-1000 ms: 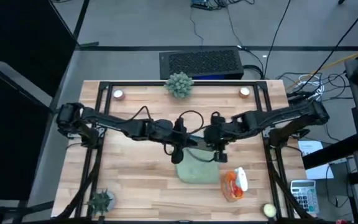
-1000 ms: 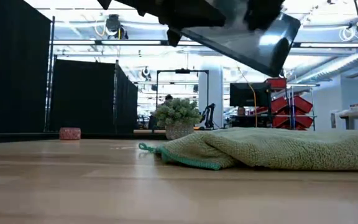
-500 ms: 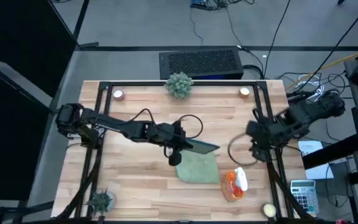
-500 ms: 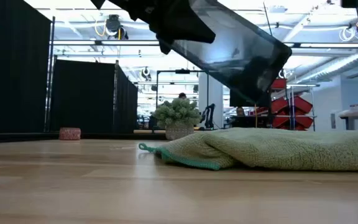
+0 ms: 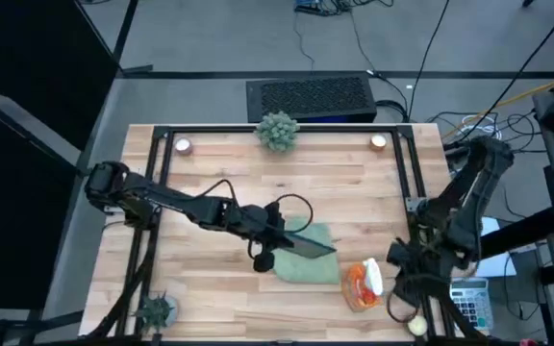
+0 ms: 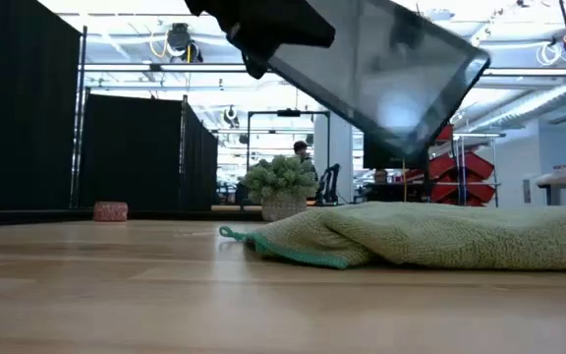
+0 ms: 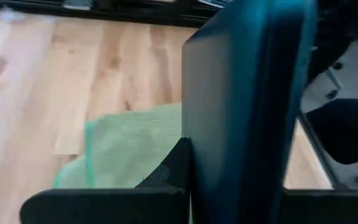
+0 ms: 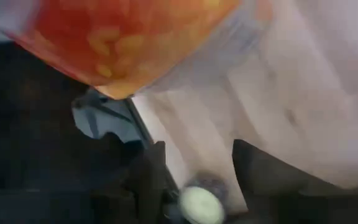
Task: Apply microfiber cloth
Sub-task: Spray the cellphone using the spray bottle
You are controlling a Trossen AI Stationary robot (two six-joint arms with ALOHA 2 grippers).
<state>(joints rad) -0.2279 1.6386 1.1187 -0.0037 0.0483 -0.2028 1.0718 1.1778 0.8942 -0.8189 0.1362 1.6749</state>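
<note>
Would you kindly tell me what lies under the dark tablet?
The microfiber cloth lies below the tablet, which the left pincer holds raised. Whatever the cloth covers is hidden.

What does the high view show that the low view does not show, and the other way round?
Only the high view shows the orange spray bottle with a white trigger head, the right gripper at the table's right edge near it, and the small spiky green plant at the left front corner.

Only the low view shows the room behind the table.

Both show the pale sage-green microfiber cloth lying on the wooden table, the dark flat tablet held tilted above it by the left gripper, and the round green plant ball.
</note>
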